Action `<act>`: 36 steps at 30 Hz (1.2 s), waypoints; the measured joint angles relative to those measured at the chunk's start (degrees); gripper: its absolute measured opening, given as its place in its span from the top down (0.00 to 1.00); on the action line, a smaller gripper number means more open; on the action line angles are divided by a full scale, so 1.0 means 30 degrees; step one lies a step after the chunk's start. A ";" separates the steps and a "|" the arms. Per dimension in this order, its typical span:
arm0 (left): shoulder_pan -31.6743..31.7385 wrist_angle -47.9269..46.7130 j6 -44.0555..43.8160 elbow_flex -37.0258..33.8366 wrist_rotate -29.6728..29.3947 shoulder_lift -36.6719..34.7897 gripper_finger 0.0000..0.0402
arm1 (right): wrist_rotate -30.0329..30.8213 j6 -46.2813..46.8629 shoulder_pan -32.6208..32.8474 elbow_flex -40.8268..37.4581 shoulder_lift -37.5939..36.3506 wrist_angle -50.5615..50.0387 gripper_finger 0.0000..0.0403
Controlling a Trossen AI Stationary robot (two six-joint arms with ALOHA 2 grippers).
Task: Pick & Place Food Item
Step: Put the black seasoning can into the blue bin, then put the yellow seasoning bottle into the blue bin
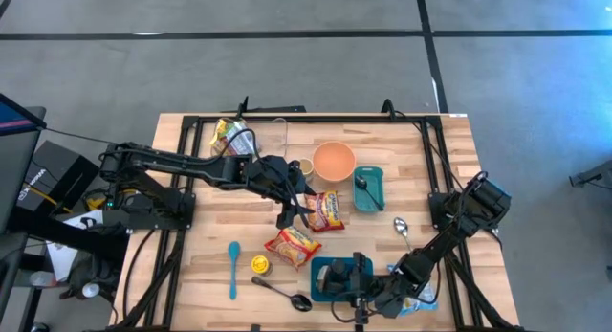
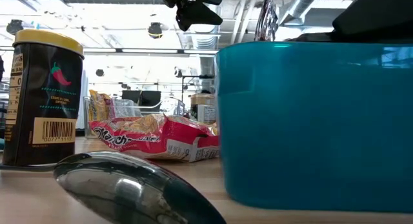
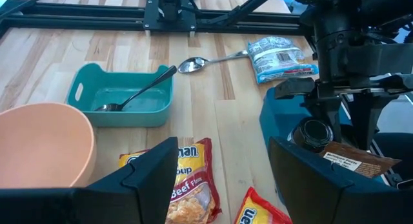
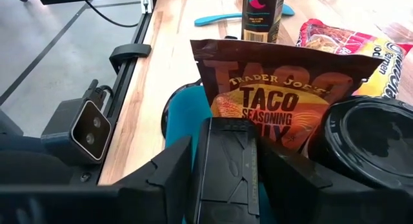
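The right gripper (image 4: pixel 226 161) is part open around a black-lidded container in front of a taco seasoning packet (image 4: pixel 281 98), light, thin and crinkly, over the teal bin (image 1: pixel 341 276); left gripper (image 3: pixel 222 179) hovers wide.

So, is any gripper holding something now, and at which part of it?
The right gripper is part open around a black-lidded container, not holding it yet, over the teal bin. The left gripper is open and holds nothing.
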 joint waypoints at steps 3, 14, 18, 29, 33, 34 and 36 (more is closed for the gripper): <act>0.0000 0.0002 0.0001 0.0000 -0.0005 0.0000 0.41 | 0.0001 -0.0070 0.0000 0.0000 0.0000 0.0004 0.60; 0.0001 -0.0005 0.0007 0.0000 -0.0001 0.0000 0.41 | -0.0086 -0.0201 0.0046 -0.0022 -0.0520 -0.0216 0.62; 0.0003 -0.0049 0.0007 0.0000 0.0002 0.0000 0.41 | -0.0086 -0.0166 0.0124 -0.0015 -0.0888 -0.0462 0.60; 0.0002 -0.0428 0.0006 0.0000 0.0002 0.0000 0.41 | -0.0086 0.0003 0.0124 -0.0015 -0.0882 -0.0695 0.56; 0.0003 -0.0432 0.0000 0.0000 0.0002 0.0000 0.41 | -0.0089 0.0003 0.0124 -0.0015 -0.0882 -0.0675 0.55; 0.0000 -0.0435 0.0000 0.0000 0.0002 0.0000 0.41 | -0.0093 0.0005 0.0124 -0.0015 -0.0890 -0.0649 0.55; 0.0000 -0.0434 -0.0228 0.0000 0.0002 0.0000 0.41 | -0.0109 -0.0021 0.0131 -0.0015 -0.1133 -0.0783 0.56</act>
